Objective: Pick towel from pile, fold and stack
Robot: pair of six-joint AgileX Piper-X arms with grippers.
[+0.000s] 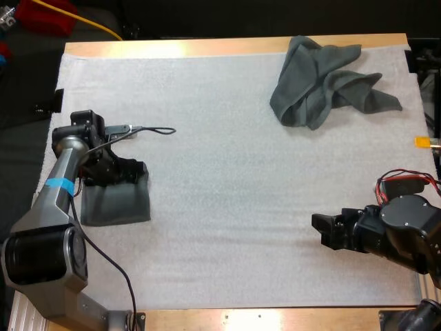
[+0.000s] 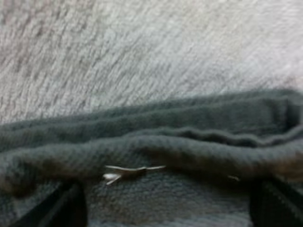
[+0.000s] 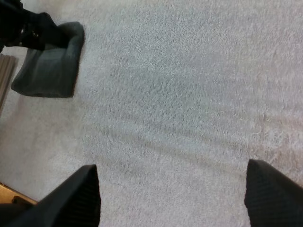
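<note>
Across the wooden table (image 1: 241,47) lies the white mat (image 1: 227,193), covering nearly all of its top. On the mat's far right part sits the crumpled towel (image 1: 324,83), dark grey-green, bunched in loose folds with one corner trailing toward the right edge. It is well apart from both arms.

Near the left edge of the mat lies the folded towel (image 1: 117,203), a smaller, flat, roughly square piece of the same colour. The left gripper (image 1: 134,172) is down at this towel's far edge, touching it. From the left wrist camera its two black fingers (image 2: 71,208) stand spread wide, one at each side, and the towel's layered edge runs across the gap between them, with bare mat beyond it. A small pale thread or label lies on the cloth close to the fingers.

At the right side of the mat, near its front, the right gripper (image 1: 318,229) points left toward the middle. Its fingers (image 3: 80,198) are spread apart over bare mat and hold nothing. From the right wrist camera the folded towel shows farther off with the left gripper at its edge.
</note>
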